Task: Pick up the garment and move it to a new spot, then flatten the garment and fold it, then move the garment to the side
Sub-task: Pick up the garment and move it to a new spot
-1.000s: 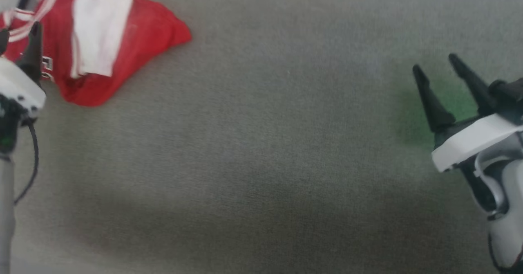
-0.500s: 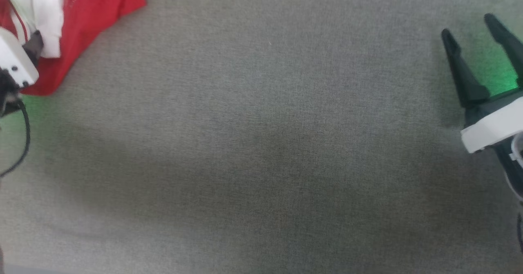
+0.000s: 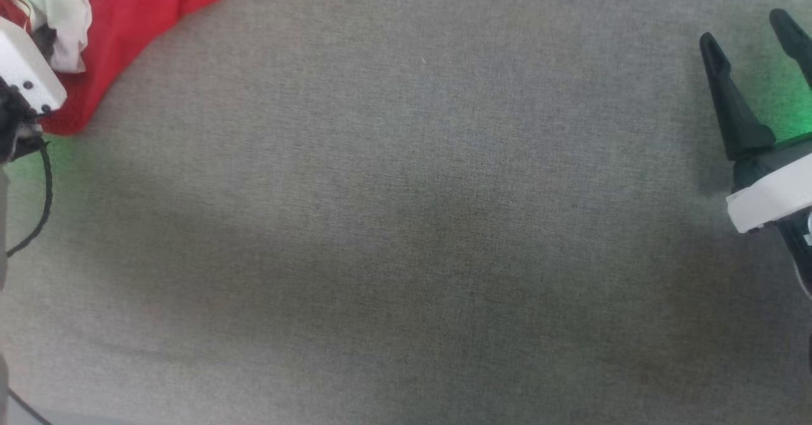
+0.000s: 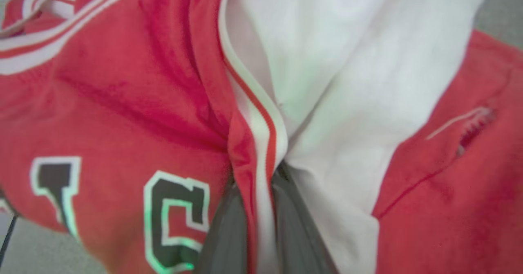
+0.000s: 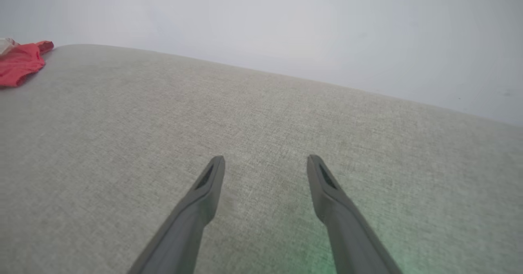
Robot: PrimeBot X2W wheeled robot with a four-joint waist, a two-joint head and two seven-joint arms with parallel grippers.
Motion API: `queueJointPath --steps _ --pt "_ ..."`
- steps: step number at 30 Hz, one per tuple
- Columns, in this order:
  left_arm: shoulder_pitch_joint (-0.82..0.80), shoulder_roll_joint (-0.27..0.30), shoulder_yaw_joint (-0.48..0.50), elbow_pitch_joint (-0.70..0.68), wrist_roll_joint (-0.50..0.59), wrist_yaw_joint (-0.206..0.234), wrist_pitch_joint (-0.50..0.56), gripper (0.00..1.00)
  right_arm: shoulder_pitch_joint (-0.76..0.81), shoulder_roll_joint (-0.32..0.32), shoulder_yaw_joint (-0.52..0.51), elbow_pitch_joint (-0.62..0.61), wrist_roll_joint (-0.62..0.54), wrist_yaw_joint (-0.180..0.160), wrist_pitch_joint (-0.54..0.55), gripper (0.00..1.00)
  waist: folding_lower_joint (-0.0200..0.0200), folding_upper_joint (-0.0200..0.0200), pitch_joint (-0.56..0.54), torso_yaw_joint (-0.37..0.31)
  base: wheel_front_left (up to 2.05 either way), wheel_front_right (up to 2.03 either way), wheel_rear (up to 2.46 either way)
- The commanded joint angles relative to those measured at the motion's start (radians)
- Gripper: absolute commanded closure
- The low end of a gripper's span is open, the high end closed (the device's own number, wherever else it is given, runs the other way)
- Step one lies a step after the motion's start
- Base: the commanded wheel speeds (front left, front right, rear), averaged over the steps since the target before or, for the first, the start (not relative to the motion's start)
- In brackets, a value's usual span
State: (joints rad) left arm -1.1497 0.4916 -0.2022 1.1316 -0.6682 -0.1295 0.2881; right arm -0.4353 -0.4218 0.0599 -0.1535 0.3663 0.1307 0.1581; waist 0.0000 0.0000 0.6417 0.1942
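Observation:
The garment (image 3: 139,6), a red jersey with a white sleeve, lies crumpled at the far left corner of the grey cloth surface. In the left wrist view the garment (image 4: 122,102) shows striped trim and block letters. My left gripper (image 4: 257,180) is shut on a raised fold of its red-and-white trim, where the sleeve meets the body. In the head view my left gripper (image 3: 47,38) has its fingertips buried in the cloth. My right gripper (image 3: 747,32) hovers open over bare surface at the far right. In the right wrist view my right gripper (image 5: 265,159) holds nothing and the garment (image 5: 20,63) is far off.
The grey fabric-covered surface (image 3: 406,222) stretches wide between the two arms. Its far edge (image 5: 286,77) meets a pale wall. A black cable (image 3: 38,215) hangs from my left wrist at the left border.
The head camera has shifted, pushing the garment toward the left corner. My left gripper has closed on a fold of the garment, and the white sleeve has bunched up. My right gripper stays open.

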Motion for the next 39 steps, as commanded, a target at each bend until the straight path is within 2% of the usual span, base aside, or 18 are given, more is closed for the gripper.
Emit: queueJointPath --steps 1,10,17,25,32,39 --pt "0.014 0.008 -0.014 0.021 0.017 0.0 -0.025 1.0 0.003 0.008 0.002 0.01 -0.001 0.0 -0.013 0.0 0.0 0.0 -0.037 0.013 0.0 0.0 0.0" --pt "-0.049 0.079 -0.072 -0.047 0.058 0.0 -0.14 1.0 0.036 0.055 0.012 0.084 0.012 0.0 -0.068 0.0 0.0 0.0 -0.181 0.044 0.0 0.0 0.0" --pt "-0.098 0.145 -0.123 -0.152 0.092 0.0 -0.141 1.0 0.055 0.101 0.029 0.151 0.02 0.0 -0.112 0.0 0.0 0.0 -0.295 0.062 0.0 0.0 0.0" --pt "-0.103 0.2 -0.148 -0.348 0.099 0.014 -0.032 1.0 0.06 0.142 0.046 0.207 0.026 0.0 -0.153 0.0 0.0 0.0 -0.384 0.069 0.0 0.0 0.0" --pt "-0.019 0.242 -0.139 -0.623 0.058 0.072 0.131 1.0 0.054 0.153 0.03 0.234 0.029 0.0 -0.18 0.0 0.0 0.0 -0.423 0.054 0.0 0.0 0.0" --pt "0.098 0.294 -0.127 -0.926 0.012 0.162 0.3 1.0 0.047 0.161 -0.015 0.255 0.025 0.0 -0.208 0.0 0.0 0.0 -0.441 -0.01 0.0 0.0 0.0"
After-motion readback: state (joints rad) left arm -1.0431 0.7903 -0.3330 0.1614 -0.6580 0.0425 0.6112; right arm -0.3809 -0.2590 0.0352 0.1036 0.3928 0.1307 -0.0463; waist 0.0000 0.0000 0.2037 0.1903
